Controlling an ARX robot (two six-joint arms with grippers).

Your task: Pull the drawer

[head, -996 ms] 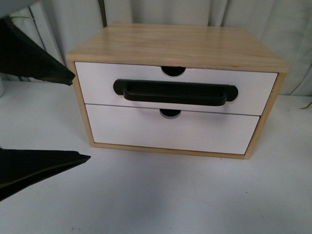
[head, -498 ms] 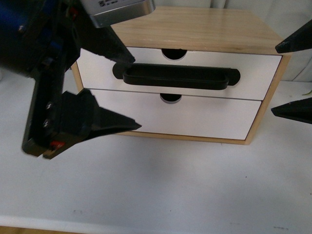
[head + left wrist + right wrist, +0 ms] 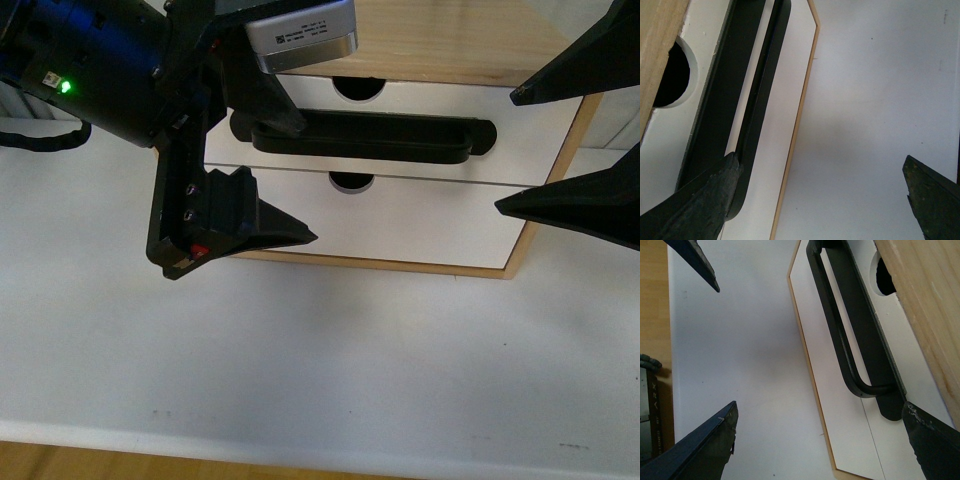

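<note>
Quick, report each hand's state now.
Left hand: open, holding nothing.
Right hand: open, holding nothing.

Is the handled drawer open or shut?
Shut: the drawer has its front flush with the lower drawer, no gap showing.

Open desk [image 3: 340, 370] in front of the cabinet [image 3: 440, 40] gives room; the drawer handle [image 3: 370, 140] stands proud with a gap behind, left pincer [image 3: 300, 180] crowding its left end, right pincer [image 3: 508, 152] beside its right.
</note>
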